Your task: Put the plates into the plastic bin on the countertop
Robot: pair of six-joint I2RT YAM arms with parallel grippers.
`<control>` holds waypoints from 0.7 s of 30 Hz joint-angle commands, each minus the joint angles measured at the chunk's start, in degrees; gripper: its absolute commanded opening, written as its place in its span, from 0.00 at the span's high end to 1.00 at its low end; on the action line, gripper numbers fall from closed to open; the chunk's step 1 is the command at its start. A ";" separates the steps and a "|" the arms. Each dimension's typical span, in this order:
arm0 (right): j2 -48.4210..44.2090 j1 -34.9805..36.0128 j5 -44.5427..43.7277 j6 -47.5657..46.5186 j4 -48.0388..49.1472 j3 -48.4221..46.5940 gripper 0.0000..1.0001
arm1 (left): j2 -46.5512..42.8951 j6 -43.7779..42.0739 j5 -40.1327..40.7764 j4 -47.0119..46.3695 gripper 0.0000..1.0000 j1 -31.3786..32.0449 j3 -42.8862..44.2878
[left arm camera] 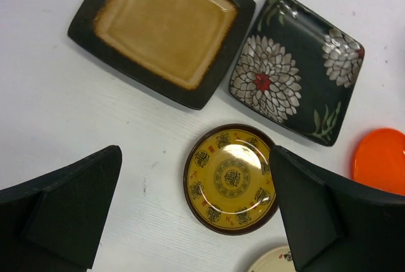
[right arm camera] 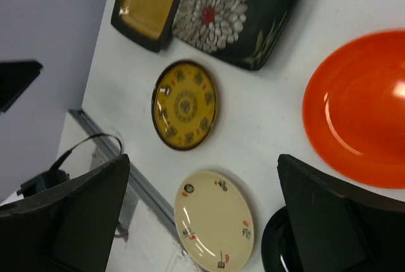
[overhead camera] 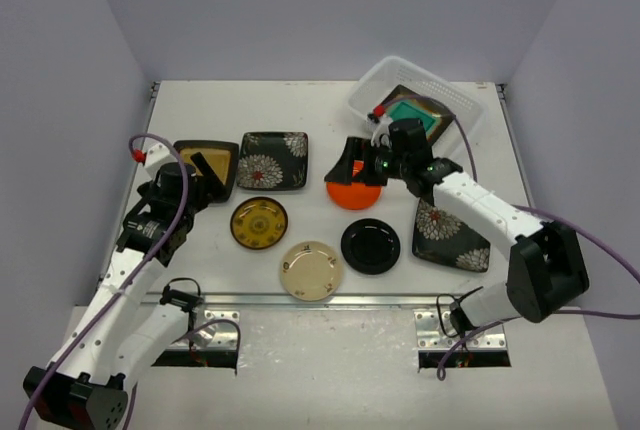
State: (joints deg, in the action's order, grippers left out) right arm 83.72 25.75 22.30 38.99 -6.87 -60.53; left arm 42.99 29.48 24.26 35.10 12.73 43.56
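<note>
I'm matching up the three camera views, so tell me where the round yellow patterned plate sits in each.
Top view: yellow patterned plate left of centre, just below the flowered black plate.
Left wrist: lower middle, between the fingers.
Right wrist: left of centre, above the cream plate.
Shared landmark: the flowered black plate, next to it in all three.

Soft, even light from above fills all three views, and the white counter (overhead camera: 330, 130) is bright without washed-out patches. Shadows are faint and short, tucked just under the arms and plates. Small pale glare marks sit on the orange plate (right arm camera: 361, 107) and the patterned plate (left arm camera: 231, 179). The overhead view is sharp. In both wrist views the near black fingers (left arm camera: 69, 209) look soft, and the right wrist view is slightly blurred throughout.
</note>
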 commanded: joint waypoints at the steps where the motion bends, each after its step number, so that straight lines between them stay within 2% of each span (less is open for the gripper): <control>1: -8.73 1.59 3.83 3.89 12.77 13.74 0.01 | 1.61 16.40 6.22 4.36 0.00 -1.34 2.44; 3: -14.54 1.84 4.62 5.84 16.04 19.83 0.01 | 2.96 19.86 2.38 1.95 0.00 -4.08 0.11; 4: -16.46 1.83 4.16 5.92 15.67 22.14 0.01 | 5.10 21.19 -0.83 -1.60 0.00 -9.36 -0.61; 5: -18.66 1.76 3.53 5.90 14.97 23.10 0.01 | 6.75 21.73 -8.45 -3.88 0.00 -13.90 -1.55; 6: -22.25 1.76 3.37 5.75 13.83 23.96 0.01 | 8.84 22.80 -12.09 -6.85 0.00 -20.84 -2.77; 7: -22.80 1.76 3.42 5.88 13.57 24.76 0.01 | 11.07 23.11 -12.97 -7.23 0.00 -21.43 -2.99; 8: -26.71 1.76 3.81 6.89 11.72 26.16 0.01 | 14.57 25.37 -19.20 -9.91 0.00 -25.40 -4.54; 9: -30.75 1.76 4.21 7.29 11.47 26.96 0.01 | 16.17 27.28 -20.28 -13.07 0.00 -28.02 -5.18; 10: -31.15 1.76 4.72 7.81 11.13 27.83 0.01 | 17.52 27.47 -20.63 -15.05 0.00 -28.92 -5.80; 14: -43.85 1.76 5.76 6.67 5.23 31.07 0.01 | 24.77 33.24 -22.23 -26.40 0.00 -30.74 -9.96; 17: -50.04 1.76 3.02 4.95 1.70 31.59 0.01 | 31.22 34.36 -22.21 -29.36 0.00 -31.19 -9.64; 21: -53.44 1.76 2.65 3.57 -2.21 31.80 0.01 | 38.23 32.12 -22.83 -32.88 0.02 -31.28 -7.76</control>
State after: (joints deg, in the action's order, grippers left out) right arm 33.61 27.53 26.33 44.81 -4.91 -29.28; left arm 75.50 60.81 3.64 11.04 -17.74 32.94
